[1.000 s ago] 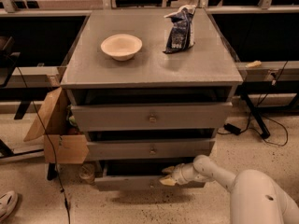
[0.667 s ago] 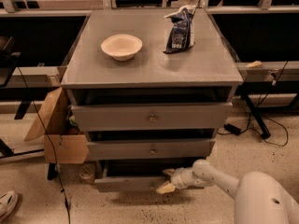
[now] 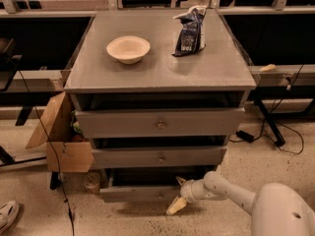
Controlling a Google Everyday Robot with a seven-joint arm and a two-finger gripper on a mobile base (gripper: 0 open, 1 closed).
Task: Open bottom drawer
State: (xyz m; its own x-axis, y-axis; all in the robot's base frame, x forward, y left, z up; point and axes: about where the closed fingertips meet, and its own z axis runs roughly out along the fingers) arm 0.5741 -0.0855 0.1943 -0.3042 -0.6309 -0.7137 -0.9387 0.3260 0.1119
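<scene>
The bottom drawer (image 3: 140, 192) is the lowest and narrowest grey front of the cabinet. It stands slightly pulled out, with a dark gap above its front panel. Its knob is not visible. My gripper (image 3: 177, 194) is at the right end of that drawer front, close to the floor, reaching in from the lower right on the white arm (image 3: 221, 188). It touches or overlaps the panel's right part. The mid-sized drawer (image 3: 160, 157) and the tallest drawer (image 3: 160, 123) sit above, each with a small round knob.
On the cabinet top (image 3: 157, 70) stand a cream bowl (image 3: 128, 48) and a dark blue snack bag (image 3: 189, 31). A cardboard box (image 3: 61, 139) leans at the cabinet's left. Cables run on the floor at right (image 3: 275, 136). A shoe (image 3: 7, 215) lies at bottom left.
My gripper has shifted a little, and the bottom drawer front has stayed about where it was.
</scene>
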